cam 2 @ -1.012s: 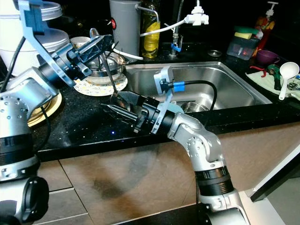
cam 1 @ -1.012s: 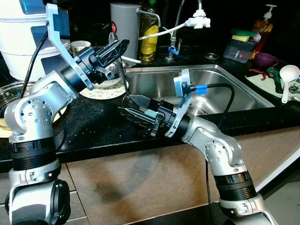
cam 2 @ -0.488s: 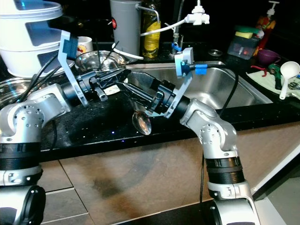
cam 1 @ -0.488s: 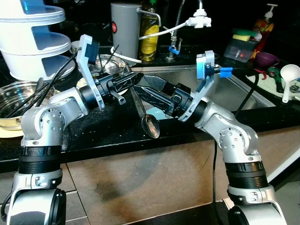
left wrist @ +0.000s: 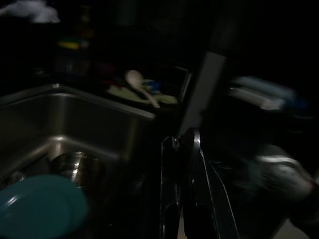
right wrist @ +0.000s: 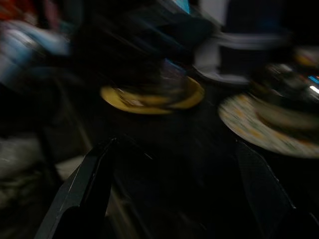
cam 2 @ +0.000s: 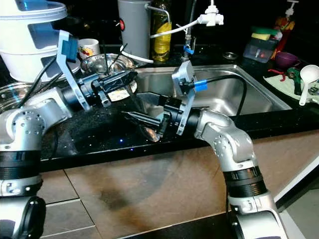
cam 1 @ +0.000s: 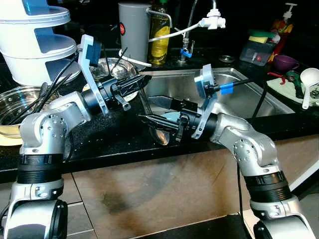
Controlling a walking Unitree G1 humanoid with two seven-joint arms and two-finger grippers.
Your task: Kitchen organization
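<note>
A steel ladle hangs over the black counter's front edge, its handle (cam 1: 145, 103) running down to its bowl (cam 1: 160, 136). My left gripper (cam 1: 142, 81) is shut on the top of the handle, which shows as a bright strip (left wrist: 192, 149) between its fingers in the left wrist view. My right gripper (cam 1: 145, 110) reaches in from the sink side and stands open, one finger (cam 1: 158, 101) behind the handle and the other finger (cam 1: 155, 121) just above the ladle's bowl. Its two fingers (right wrist: 84, 189) are spread wide in the blurred right wrist view.
The steel sink (cam 1: 239, 94) lies behind my right arm with a teal plate (left wrist: 40, 209) in it. A steel bowl (cam 1: 112, 67), white stacked containers (cam 1: 35, 45), a grey canister (cam 1: 133, 25) and an oil bottle (cam 1: 158, 35) crowd the back left. At the far right is a white spoon (cam 1: 309, 79).
My right gripper has shifted slightly at about the same height, still open. My left gripper keeps its hold on the ladle at about the same place.
</note>
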